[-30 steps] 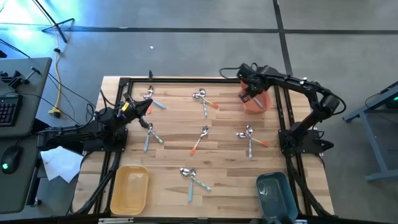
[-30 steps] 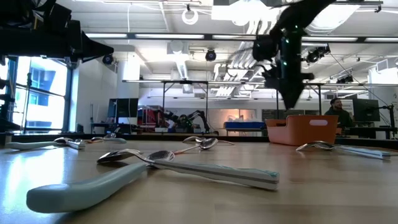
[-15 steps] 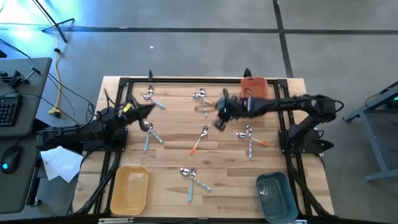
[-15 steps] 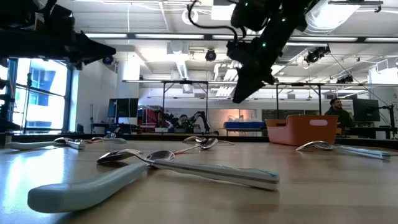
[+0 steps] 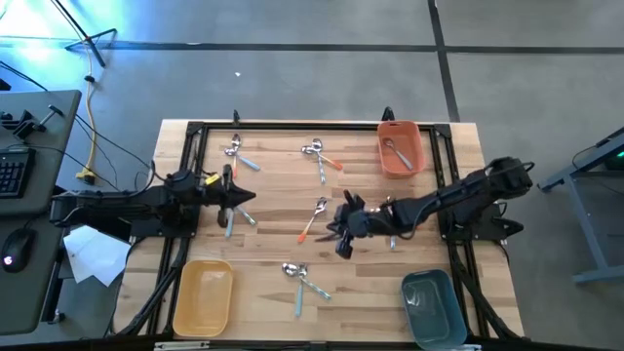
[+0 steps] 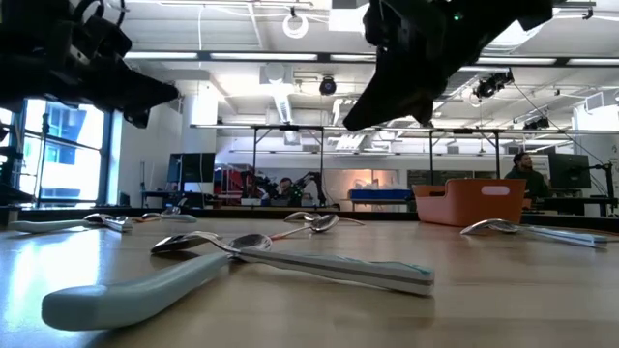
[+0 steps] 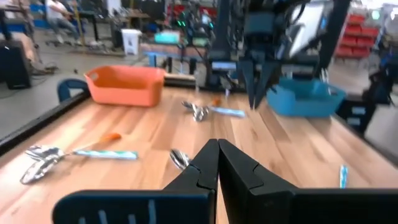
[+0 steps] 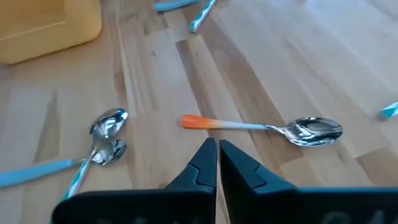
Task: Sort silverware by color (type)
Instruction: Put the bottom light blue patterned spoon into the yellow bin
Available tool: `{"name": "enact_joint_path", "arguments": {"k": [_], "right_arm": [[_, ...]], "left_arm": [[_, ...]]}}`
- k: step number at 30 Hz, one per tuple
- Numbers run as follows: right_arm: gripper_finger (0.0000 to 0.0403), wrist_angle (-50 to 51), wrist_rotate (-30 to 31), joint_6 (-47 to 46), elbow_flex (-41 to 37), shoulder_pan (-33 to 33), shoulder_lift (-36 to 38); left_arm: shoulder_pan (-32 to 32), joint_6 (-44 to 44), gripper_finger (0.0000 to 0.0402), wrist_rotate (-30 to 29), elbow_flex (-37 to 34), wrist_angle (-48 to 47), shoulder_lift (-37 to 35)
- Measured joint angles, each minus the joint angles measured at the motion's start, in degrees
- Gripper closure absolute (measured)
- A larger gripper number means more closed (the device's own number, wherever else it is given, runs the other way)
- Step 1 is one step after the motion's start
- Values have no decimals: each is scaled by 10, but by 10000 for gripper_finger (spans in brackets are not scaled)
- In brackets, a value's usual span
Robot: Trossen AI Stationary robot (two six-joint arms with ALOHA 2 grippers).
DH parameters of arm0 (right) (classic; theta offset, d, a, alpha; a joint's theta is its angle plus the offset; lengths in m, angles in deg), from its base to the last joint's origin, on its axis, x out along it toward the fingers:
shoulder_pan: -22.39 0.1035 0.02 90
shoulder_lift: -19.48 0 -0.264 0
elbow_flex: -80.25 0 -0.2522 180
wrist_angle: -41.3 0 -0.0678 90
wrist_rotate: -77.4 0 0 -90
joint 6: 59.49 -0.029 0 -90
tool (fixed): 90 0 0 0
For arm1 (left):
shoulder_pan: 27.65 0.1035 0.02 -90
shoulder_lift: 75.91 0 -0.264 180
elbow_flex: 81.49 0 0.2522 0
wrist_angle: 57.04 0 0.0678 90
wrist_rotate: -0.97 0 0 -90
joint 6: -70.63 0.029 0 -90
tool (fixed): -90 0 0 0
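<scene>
Small spoons with blue or orange handles lie scattered on the wooden table. One orange-handled spoon (image 5: 314,219) (image 8: 261,126) lies flat near the table's middle. My right gripper (image 5: 341,246) (image 8: 217,151) hovers shut just near-right of it, with the spoon ahead of its fingertips. My left gripper (image 5: 249,197) (image 7: 217,154) is shut above a blue-handled pair (image 5: 234,213) at the left. Another spoon (image 5: 395,151) lies inside the orange bin (image 5: 414,161).
A yellow bin (image 5: 203,295) sits at the near left and a blue-grey bin (image 5: 434,307) at the near right. More silverware lies at the far left (image 5: 236,152), far middle (image 5: 318,156), right (image 5: 392,219) and near middle (image 5: 302,279). A black frame (image 5: 292,125) edges the table.
My right gripper has swung from above the orange bin at the far right toward the table's middle and near edge, ending just near-right of the orange-handled spoon. My left gripper has shifted a little toward the near edge and the right.
</scene>
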Motion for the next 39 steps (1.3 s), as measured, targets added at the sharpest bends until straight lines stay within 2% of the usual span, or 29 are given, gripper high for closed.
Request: {"name": "enact_joint_path", "arguments": {"k": [5,8,10,16,19,26,30,33,39], "right_arm": [[400,-9,105,-2,0,23,-15],[400,-18,132,-10,0,17,-35],[400,-38,126,-9,0,9,-55],[401,-149,45,9,0,-10,-129],[401,-166,39,20,0,-7,-144],[401,-91,42,41,1,18,-103],[402,-58,77,76,1,25,-79],[403,-58,75,99,1,2,-71],[403,-110,20,153,1,-89,-70]], "left_arm": [[-11,42,401,-2,0,41,40],[-11,31,401,3,0,57,58],[-11,21,401,15,0,55,67],[-25,29,401,29,0,57,91],[-41,33,401,29,12,40,100],[-90,39,401,22,76,0,151],[-123,65,401,-28,103,-1,196],[-131,84,401,-61,125,6,230],[-129,71,401,-69,159,37,293]]}}
